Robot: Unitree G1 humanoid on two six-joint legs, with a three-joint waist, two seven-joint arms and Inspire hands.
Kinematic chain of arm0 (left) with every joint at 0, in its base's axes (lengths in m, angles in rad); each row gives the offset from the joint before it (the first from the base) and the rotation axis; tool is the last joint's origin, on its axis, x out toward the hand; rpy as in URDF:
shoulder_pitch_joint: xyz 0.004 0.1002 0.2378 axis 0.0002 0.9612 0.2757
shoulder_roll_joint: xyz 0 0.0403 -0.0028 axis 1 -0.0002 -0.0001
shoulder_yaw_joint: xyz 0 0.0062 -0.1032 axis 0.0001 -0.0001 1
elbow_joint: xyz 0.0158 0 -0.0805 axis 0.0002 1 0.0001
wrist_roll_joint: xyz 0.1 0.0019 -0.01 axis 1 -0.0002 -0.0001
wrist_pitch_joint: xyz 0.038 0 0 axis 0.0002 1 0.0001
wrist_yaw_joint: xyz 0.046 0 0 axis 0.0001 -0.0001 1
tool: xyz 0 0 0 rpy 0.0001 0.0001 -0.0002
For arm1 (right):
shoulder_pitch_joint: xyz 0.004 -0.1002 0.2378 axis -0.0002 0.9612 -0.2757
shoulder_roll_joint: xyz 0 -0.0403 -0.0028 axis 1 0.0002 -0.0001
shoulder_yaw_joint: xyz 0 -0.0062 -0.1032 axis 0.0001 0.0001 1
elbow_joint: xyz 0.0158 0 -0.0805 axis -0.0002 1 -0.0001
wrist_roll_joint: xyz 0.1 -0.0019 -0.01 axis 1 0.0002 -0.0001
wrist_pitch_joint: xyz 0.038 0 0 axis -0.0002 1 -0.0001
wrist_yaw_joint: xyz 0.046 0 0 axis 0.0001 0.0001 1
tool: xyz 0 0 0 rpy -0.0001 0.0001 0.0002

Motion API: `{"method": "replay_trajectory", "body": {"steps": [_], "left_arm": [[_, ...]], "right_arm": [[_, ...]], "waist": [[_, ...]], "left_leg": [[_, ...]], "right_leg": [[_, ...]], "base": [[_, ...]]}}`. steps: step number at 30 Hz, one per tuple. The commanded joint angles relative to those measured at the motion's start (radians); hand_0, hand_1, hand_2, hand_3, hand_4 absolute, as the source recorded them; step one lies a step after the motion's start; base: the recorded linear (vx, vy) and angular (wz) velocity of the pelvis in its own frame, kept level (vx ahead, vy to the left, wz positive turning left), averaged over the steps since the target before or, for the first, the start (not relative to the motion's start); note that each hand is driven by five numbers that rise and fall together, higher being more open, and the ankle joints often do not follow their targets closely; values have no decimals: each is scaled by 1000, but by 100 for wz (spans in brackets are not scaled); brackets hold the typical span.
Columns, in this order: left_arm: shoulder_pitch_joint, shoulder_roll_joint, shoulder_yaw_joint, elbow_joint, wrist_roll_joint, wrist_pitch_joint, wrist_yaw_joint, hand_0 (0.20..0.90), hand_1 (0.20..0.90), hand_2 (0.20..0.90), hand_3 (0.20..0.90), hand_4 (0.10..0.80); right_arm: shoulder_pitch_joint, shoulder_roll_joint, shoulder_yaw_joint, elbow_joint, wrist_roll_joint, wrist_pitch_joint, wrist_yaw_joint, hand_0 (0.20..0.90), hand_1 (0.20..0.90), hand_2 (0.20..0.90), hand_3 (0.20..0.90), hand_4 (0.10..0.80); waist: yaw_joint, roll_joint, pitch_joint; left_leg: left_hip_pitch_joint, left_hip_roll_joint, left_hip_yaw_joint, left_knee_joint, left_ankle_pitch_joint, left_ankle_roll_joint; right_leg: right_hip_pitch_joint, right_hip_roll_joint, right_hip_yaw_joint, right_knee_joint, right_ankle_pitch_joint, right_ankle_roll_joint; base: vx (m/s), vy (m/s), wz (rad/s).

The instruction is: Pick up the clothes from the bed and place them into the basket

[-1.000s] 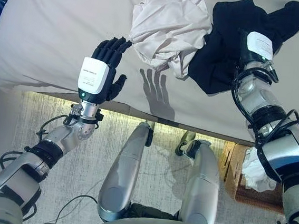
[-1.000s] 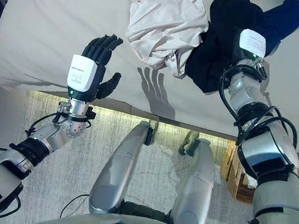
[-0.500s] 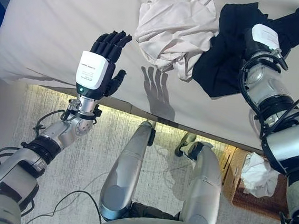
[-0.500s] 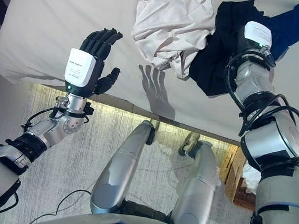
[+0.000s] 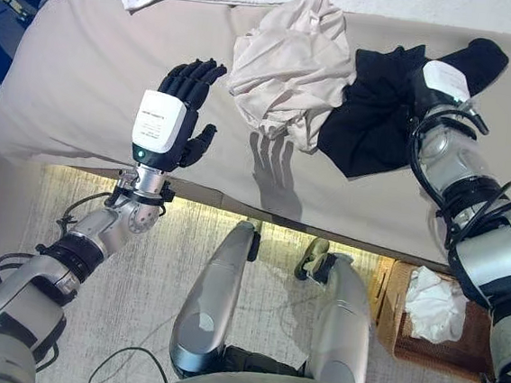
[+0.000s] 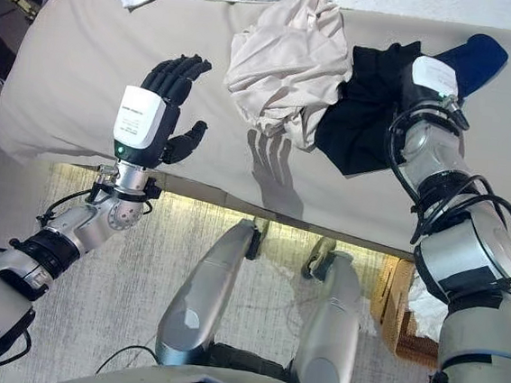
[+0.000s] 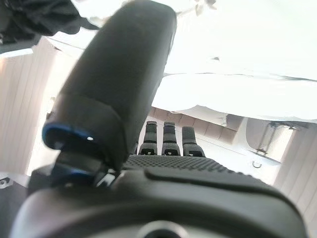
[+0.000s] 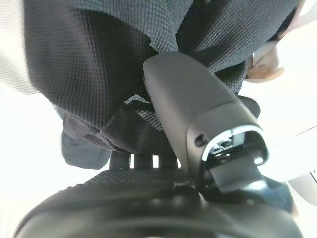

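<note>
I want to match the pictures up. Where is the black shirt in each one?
Left eye view: black shirt on the bed, upper right, under the right hand.
Right eye view: same spot, beside the white clothes.
Left wrist view: dark cloth in a corner, probably the shirt.
Right wrist view: fills the view, bunched against the thumb.
Shared landmark: the white clothes.

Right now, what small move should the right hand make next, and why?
Probably lift the dark garment off the bed: the right hand is already closed on its fabric, and the basket waits on the floor beside the robot's right.
</note>
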State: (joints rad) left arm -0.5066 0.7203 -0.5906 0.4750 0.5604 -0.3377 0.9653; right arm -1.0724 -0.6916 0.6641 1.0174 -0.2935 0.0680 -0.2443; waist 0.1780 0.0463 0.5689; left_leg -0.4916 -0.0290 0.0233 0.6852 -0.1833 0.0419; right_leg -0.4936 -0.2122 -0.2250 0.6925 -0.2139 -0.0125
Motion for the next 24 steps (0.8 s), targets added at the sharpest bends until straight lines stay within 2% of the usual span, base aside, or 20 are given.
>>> {"method": "replay_trajectory", "body": {"steps": [1, 7, 10, 17, 19, 24], "left_arm": [[16, 7, 103, -105, -31, -46, 41, 900, 900, 900, 900, 800], [104, 0, 165, -102, -48, -11, -6, 900, 900, 900, 900, 800], [148, -26, 197, -63, -65, -13, -17, 900, 900, 900, 900, 800], [210, -74, 234, 25, -40, -24, -42, 900, 900, 900, 900, 800], [234, -90, 252, 71, -16, -55, -34, 900, 900, 900, 900, 800], [259, -95, 279, 110, 9, -83, -16, 900, 900, 900, 900, 800]], "right_arm": [[-32, -104, -66, -110, 5, -46, -146, 300, 300, 300, 200, 100], [180, -213, -218, -324, 42, -53, -178, 300, 300, 300, 200, 100], [293, -252, -321, -397, 67, -97, -160, 300, 300, 300, 200, 100], [516, -283, -525, -522, 61, -144, -133, 300, 300, 300, 200, 100], [585, -295, -602, -564, 49, -148, -150, 300, 300, 300, 200, 100], [714, -334, -745, -643, 36, -164, -180, 300, 300, 300, 200, 100]], "waist": [[-24, -38, -104], [-97, -93, -207], [-139, -111, -274], [-206, -117, -388], [-237, -114, -416], [-292, -113, -452]], "left_leg": [[113, 22, -5, -126, 26, -24], [259, 59, 46, -237, 19, -34], [342, 67, 78, -312, 24, -39], [479, 72, 138, -467, 45, -41], [514, 74, 150, -518, 59, -44], [558, 80, 178, -569, 69, -47]], "right_leg": [[132, 40, -23, -60, 36, 3], [279, 80, 23, -264, 82, 25], [348, 95, 47, -358, 104, 40], [439, 126, 98, -483, 141, 68], [455, 140, 125, -514, 156, 78], [468, 163, 176, -544, 169, 86]], "base": [[87, -35, -23], [103, -26, -29], [131, -14, -33], [102, -28, -35], [11, -26, -45], [-1, -18, -33]]}}
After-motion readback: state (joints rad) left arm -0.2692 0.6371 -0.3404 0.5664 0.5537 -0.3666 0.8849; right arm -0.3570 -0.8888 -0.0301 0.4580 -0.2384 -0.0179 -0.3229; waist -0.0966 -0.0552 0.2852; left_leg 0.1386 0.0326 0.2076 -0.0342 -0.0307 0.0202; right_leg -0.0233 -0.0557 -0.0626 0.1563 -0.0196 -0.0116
